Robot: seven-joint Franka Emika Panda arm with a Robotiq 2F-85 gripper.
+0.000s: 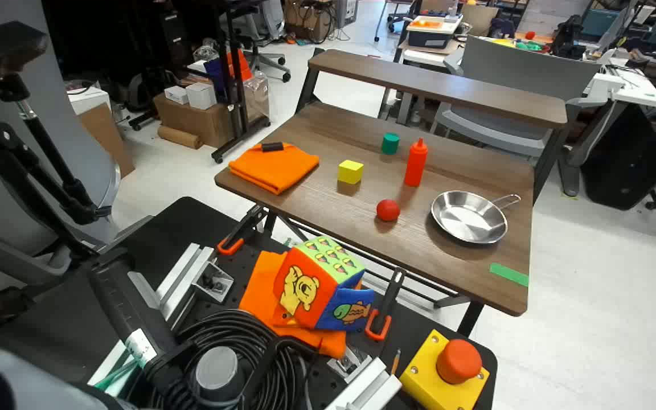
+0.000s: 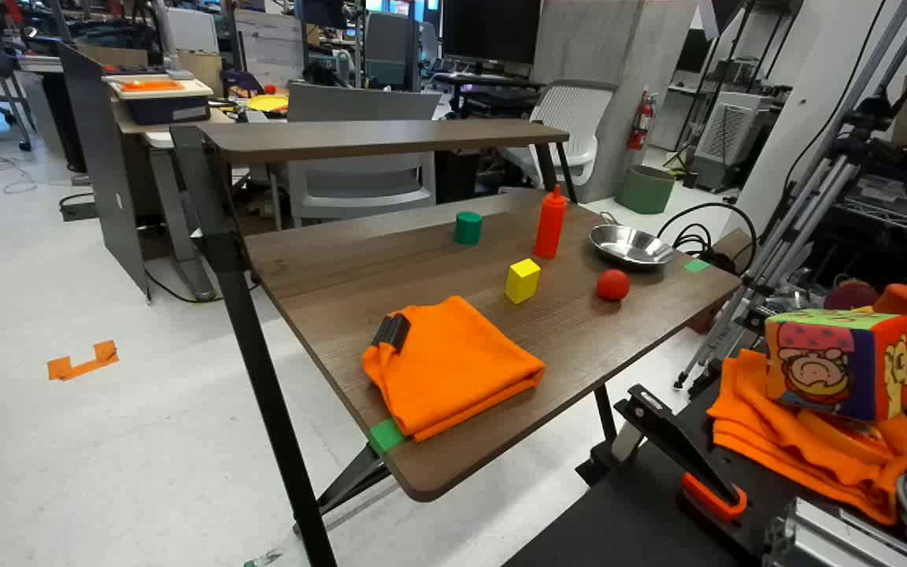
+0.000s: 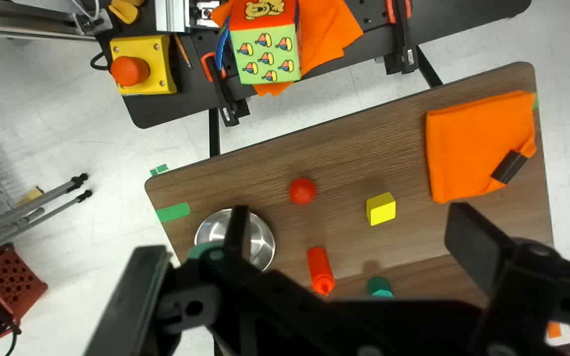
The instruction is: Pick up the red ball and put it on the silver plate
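Wrist view: the gripper points down over the tabletop, its fingers spread wide apart. Below, an orange cloth lies folded by a corner of the long edge facing the black bench. Further along that edge sits the red ball (apart from both fingers), then, nearer the opposite corner, the silver plate, partly hidden by one finger. A red bottle and green cylinder stand towards the far edge.
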